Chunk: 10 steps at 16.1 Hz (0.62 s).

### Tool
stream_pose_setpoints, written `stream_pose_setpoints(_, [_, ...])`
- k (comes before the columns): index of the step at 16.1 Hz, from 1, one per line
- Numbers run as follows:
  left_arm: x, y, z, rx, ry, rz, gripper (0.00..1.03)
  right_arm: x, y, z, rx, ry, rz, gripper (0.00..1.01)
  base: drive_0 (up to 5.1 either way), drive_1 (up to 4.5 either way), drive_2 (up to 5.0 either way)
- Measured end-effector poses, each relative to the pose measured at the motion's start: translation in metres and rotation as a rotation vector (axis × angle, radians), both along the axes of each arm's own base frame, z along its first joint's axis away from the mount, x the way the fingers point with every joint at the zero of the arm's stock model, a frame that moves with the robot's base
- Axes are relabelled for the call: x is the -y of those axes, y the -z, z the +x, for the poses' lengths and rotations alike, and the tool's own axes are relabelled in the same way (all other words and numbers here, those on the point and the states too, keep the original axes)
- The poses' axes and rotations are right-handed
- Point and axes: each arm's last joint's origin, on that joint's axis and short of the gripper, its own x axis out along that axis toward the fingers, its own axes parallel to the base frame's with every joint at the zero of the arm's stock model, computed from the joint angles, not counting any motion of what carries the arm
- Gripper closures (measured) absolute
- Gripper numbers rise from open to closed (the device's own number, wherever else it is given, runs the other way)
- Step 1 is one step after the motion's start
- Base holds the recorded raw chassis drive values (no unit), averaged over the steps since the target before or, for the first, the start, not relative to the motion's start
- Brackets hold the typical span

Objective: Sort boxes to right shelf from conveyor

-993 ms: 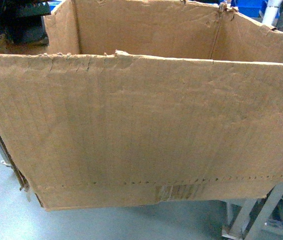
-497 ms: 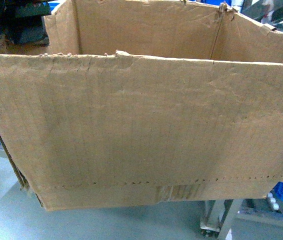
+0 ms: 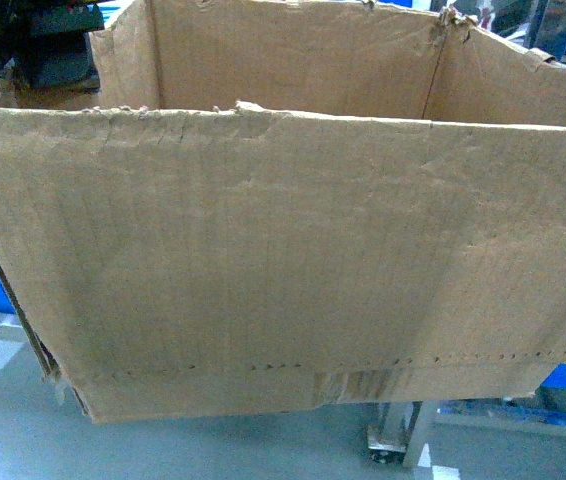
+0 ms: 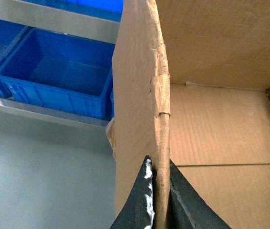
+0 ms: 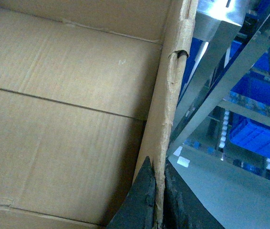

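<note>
Brown unmarked carton between 2 clamped claws

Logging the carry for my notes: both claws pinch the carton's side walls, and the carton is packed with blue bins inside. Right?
Not quite. Both claws do pinch the walls of the carton, left claw and right claw, but the carton is empty: both wrist views show only its bare cardboard floor. The blue bins sit outside it, on a rack.

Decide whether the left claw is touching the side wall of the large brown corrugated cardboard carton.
Touching. In the left wrist view the left claw has one black finger on each face of the large brown corrugated cardboard carton wall, pressed against it with no gap.
</note>
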Motion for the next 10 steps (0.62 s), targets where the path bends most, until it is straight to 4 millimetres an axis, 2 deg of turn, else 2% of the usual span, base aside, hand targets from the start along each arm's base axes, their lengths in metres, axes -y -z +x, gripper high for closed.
stream_pose_setpoints(10, [-0.0009, 0.0003, 0.0005, 0.0, -0.006, 0.002, 1.01, -0.002, -0.0001, -0.0004, 0.001, -0.008, 0.001, 0.99, -1.2, -1.2, -1.2])
